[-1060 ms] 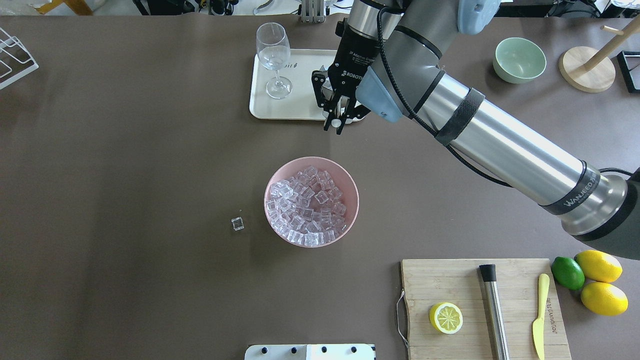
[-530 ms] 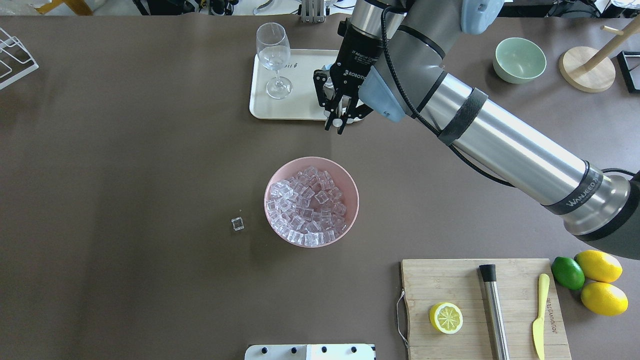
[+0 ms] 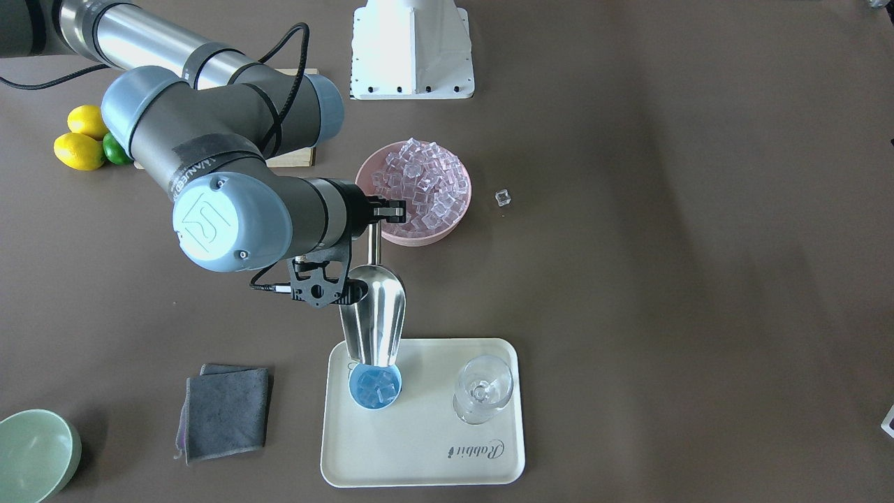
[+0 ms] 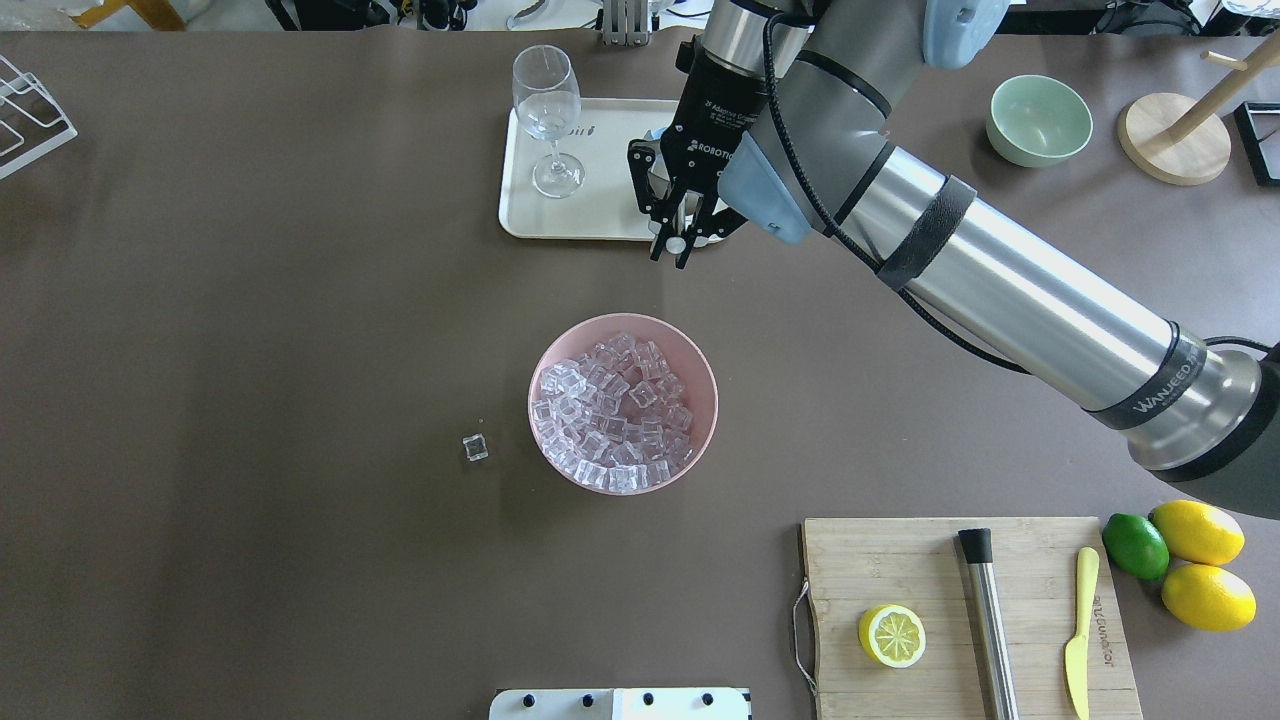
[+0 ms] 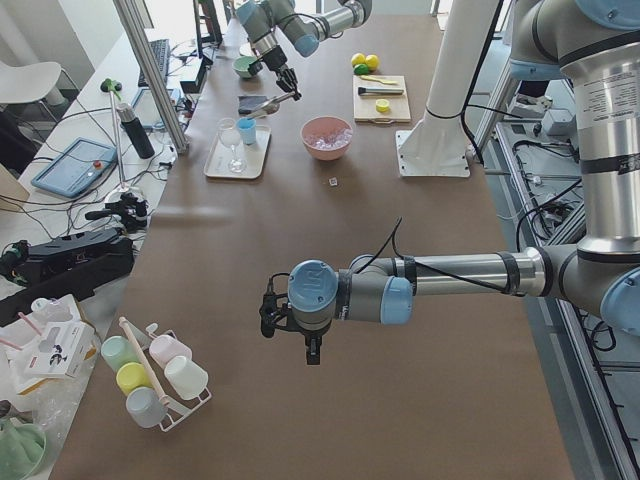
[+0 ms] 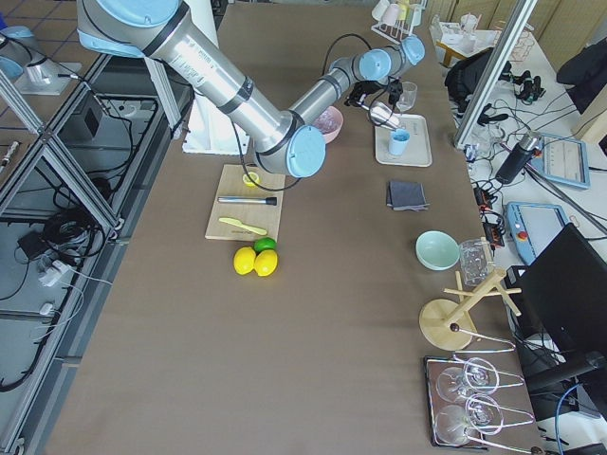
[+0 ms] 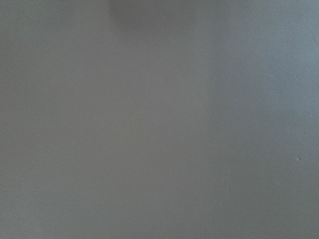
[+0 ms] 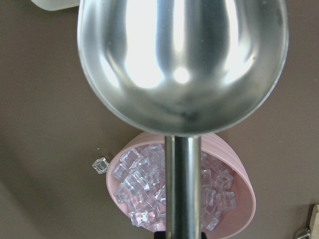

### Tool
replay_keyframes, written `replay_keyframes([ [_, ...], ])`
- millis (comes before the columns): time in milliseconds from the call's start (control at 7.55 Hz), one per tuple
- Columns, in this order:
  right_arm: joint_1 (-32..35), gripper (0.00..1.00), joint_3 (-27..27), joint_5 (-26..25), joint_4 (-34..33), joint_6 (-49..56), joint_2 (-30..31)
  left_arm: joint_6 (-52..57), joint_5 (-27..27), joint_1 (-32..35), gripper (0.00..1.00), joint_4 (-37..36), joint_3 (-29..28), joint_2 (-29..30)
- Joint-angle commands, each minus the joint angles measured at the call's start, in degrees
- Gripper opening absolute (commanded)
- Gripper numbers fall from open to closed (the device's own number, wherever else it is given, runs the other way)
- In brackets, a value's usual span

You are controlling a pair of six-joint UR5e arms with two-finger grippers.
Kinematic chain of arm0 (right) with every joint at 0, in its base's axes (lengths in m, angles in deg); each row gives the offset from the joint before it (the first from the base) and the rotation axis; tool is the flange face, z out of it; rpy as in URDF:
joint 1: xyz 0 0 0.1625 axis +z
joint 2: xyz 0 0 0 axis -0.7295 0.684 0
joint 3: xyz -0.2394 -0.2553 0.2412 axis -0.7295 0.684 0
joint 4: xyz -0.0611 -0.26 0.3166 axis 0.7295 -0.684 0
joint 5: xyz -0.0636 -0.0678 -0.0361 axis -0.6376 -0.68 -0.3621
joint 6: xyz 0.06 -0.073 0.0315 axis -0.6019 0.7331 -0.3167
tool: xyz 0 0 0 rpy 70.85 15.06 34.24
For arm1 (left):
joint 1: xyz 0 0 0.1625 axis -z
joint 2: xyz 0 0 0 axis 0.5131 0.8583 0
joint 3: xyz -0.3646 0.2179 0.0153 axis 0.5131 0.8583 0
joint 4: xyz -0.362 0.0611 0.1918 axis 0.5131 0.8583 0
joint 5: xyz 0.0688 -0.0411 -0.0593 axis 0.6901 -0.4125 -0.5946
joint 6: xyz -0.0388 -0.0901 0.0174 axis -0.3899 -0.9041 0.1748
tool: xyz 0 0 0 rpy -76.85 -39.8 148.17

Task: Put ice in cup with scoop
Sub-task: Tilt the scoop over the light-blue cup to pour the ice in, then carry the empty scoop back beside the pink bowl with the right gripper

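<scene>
My right gripper [image 3: 377, 211] [image 4: 670, 250] is shut on the thin rod handle of the shiny steel scoop [image 3: 374, 314]. The scoop is tipped steeply, mouth down, right over the light-blue cup [image 3: 375, 388]. The cup stands on the cream tray [image 3: 419, 454] and holds a few ice cubes. A pink bowl [image 4: 622, 405] is heaped with ice [image 3: 419, 183]. One loose ice cube [image 4: 475, 447] lies on the table. The right wrist view shows the scoop's underside [image 8: 184, 64] and the bowl [image 8: 239, 199] behind it. My left gripper [image 5: 312, 350] hovers far away; it is wide open.
A stemmed wine glass [image 3: 483, 388] stands on the tray beside the cup. A grey cloth [image 3: 223, 409] and a green bowl [image 4: 1038, 120] lie near the tray. A cutting board [image 4: 880, 560] holds a lemon half, a steel cylinder [image 4: 988, 620] and a yellow knife.
My right gripper and the scoop have stayed still over the tray. Nothing else has moved either.
</scene>
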Motion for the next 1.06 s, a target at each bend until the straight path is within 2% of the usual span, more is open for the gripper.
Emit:
replay_keyframes([
  [0,0.1,0.0,-1.1,0.1,0.0,0.0,0.7,-0.7,0.0,0.8,0.98,-5.3,-0.1,2.7],
  [265,0.1,0.0,-1.2,0.0,0.0,0.0,1.0,-4.2,-0.1,1.9,0.98,-5.5,0.5,2.8],
  [398,0.1,0.0,-2.9,-1.5,0.0,0.0,2.3,-4.3,-0.1,2.5,0.98,-5.5,0.8,2.5],
  [530,0.1,0.0,-10.4,-5.2,0.0,0.0,6.8,-4.3,0.0,2.6,0.98,-5.5,0.9,2.3],
  [663,0.0,0.0,-19.8,-12.2,0.0,-1.6,12.7,-4.4,0.0,2.6,0.98,-5.5,1.0,2.2],
  [928,-2.0,0.0,-32.1,-20.6,-0.1,-4.5,22.1,-4.4,-0.1,2.7,0.98,-5.7,1.1,2.2],
])
